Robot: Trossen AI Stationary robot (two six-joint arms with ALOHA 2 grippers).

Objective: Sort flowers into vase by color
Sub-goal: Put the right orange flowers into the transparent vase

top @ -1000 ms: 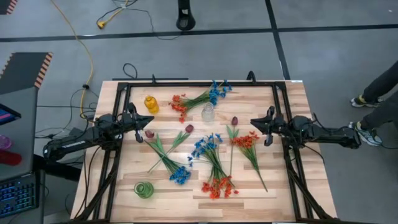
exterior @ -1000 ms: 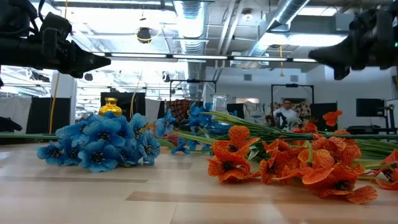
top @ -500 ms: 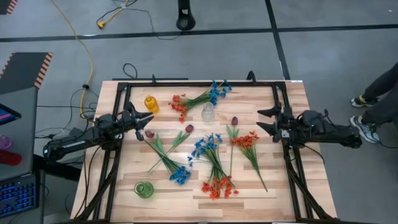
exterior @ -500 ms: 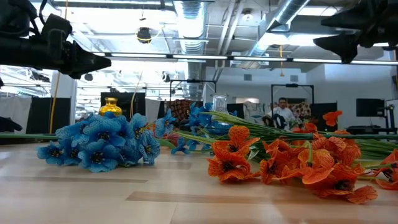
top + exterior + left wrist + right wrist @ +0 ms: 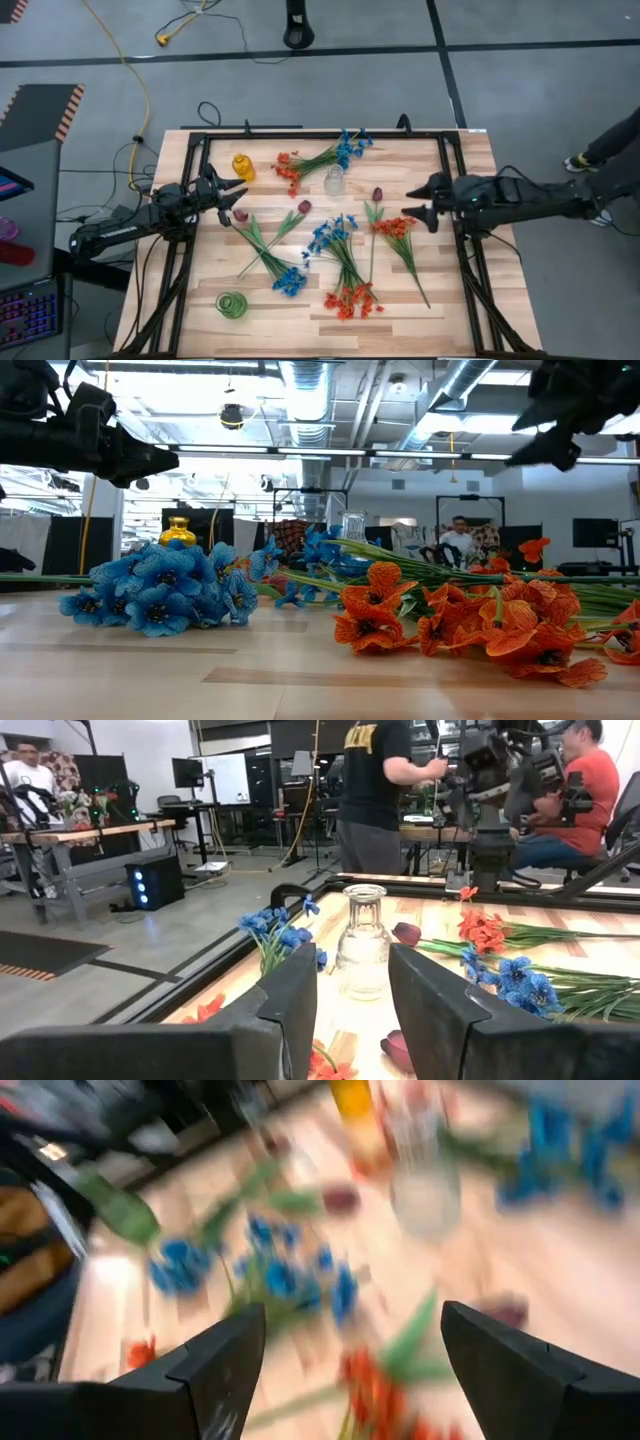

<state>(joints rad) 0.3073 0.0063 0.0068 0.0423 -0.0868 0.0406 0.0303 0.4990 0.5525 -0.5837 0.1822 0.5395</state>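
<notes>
L gripper sits over the table's L edge, jaws apart w/ nothing between them, tips just beside a maroon bud. Its wrist cam looks past both fingers at the clear vase.

Yellow vase is at the far L, green vase at the near L.

Flowers all lie flat on the wood, none in a vase. Orange-red sprig and blue sprig share a bunch at the far side, beside the clear vase. Mid-table: second maroon bud, blue cluster near front, another blue cluster centre, orange-red cluster at front. Third maroon bud lies R of the clear vase, w/ an orange-red sprig just beside it.

R gripper hangs above that orange-red sprig's R side, jaws wide apart, holding nothing. R wrist cam is blurred; flowers and vases can still be made out.
</notes>
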